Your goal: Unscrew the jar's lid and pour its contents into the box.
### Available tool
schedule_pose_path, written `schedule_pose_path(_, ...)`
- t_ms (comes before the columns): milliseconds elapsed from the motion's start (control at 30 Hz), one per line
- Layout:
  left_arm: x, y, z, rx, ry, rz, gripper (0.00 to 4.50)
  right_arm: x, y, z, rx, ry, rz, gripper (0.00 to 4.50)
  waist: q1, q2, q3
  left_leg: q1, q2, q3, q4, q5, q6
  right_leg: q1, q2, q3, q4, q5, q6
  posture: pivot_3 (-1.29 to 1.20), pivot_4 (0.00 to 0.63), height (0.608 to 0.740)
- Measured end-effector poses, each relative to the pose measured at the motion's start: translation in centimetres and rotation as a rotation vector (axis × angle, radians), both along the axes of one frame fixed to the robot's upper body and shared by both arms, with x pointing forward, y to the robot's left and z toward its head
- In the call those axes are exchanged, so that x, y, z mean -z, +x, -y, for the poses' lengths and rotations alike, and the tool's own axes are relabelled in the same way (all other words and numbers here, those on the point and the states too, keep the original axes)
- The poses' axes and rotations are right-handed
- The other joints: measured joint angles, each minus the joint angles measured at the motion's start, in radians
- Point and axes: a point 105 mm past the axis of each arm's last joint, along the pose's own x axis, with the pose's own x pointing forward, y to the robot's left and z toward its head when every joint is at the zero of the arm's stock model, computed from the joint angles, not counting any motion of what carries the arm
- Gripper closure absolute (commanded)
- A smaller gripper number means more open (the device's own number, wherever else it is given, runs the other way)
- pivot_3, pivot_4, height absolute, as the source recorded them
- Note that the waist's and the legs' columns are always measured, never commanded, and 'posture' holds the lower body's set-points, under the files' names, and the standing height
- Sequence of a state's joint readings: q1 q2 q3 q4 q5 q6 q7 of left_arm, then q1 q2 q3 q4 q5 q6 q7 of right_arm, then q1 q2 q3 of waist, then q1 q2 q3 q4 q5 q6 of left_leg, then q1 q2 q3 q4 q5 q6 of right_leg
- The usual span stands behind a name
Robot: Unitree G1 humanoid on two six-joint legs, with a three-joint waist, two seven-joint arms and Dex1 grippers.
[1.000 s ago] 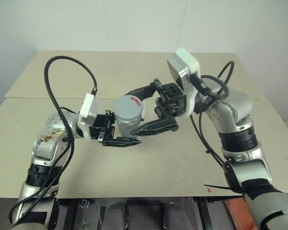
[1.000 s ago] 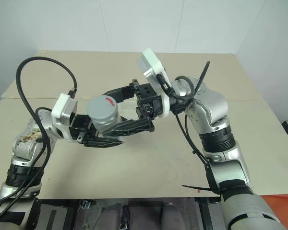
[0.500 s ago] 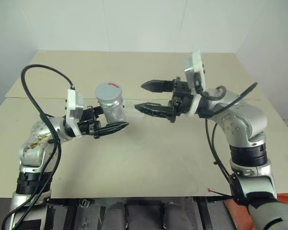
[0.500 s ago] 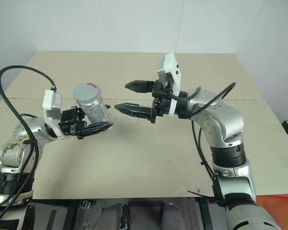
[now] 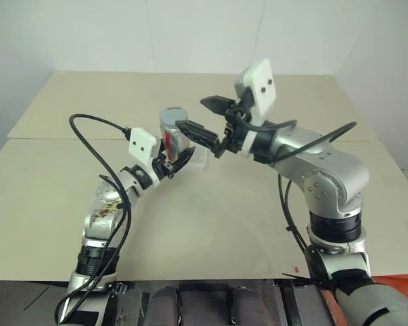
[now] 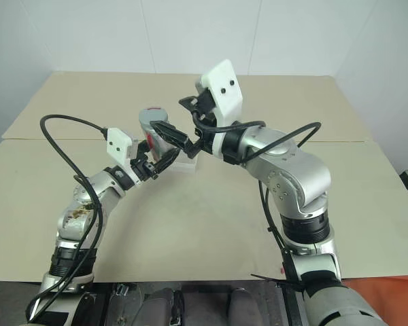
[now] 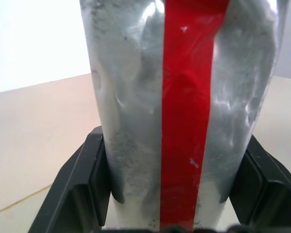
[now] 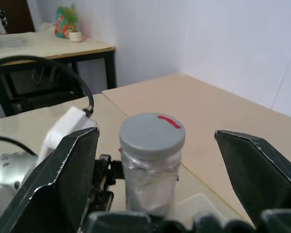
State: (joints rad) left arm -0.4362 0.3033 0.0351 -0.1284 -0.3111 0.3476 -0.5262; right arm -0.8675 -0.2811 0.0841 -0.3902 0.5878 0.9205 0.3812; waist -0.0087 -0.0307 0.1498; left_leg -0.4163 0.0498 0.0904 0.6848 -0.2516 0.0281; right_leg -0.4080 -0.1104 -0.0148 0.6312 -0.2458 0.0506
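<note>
**Jar clamped, lid not grabbed**

The left gripper (image 5: 179, 157) is squeezing the jar (image 5: 171, 134) upright over the table (image 5: 211, 224), beside the box (image 5: 198, 160). The right gripper (image 5: 205, 118) is hanging spread wide around the lid (image 8: 152, 133), not touching.

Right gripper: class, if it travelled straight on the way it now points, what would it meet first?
Most likely the lid on the jar, which the left gripper holds. The right gripper is open, its fingers flanking the lid; depth is uncertain.
</note>
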Motion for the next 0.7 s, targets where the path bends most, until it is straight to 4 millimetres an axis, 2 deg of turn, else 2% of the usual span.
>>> schedule_pose_path(200,-0.1,-0.2,0.4,0.001,0.005,0.005,1.69,0.3,0.1,-1.2,0.029,-0.039,0.016,0.04,-0.003,0.0,0.0,0.0,0.0,0.0,0.0,0.0,0.0,0.0,0.0,0.0,0.0,0.0,0.0,0.0,0.15,0.74)
schedule_pose_path(400,-0.5,-0.4,0.6,0.0,0.006,0.017,1.69,1.0,1.5,-2.2,0.091,-0.081,0.001,0.04,-0.003,0.0,0.0,0.0,0.0,0.0,0.0,0.0,0.0,0.0,0.0,0.0,0.0,0.0,0.0,0.0,0.15,0.74)
schedule_pose_path(700,0.0,-0.6,0.7,0.008,0.017,-0.002,1.69,1.6,2.8,-2.4,0.147,-0.094,-0.024,0.04,-0.003,0.0,0.0,0.0,0.0,0.0,0.0,0.0,0.0,0.0,0.0,0.0,0.0,0.0,0.0,0.0,0.15,0.74)
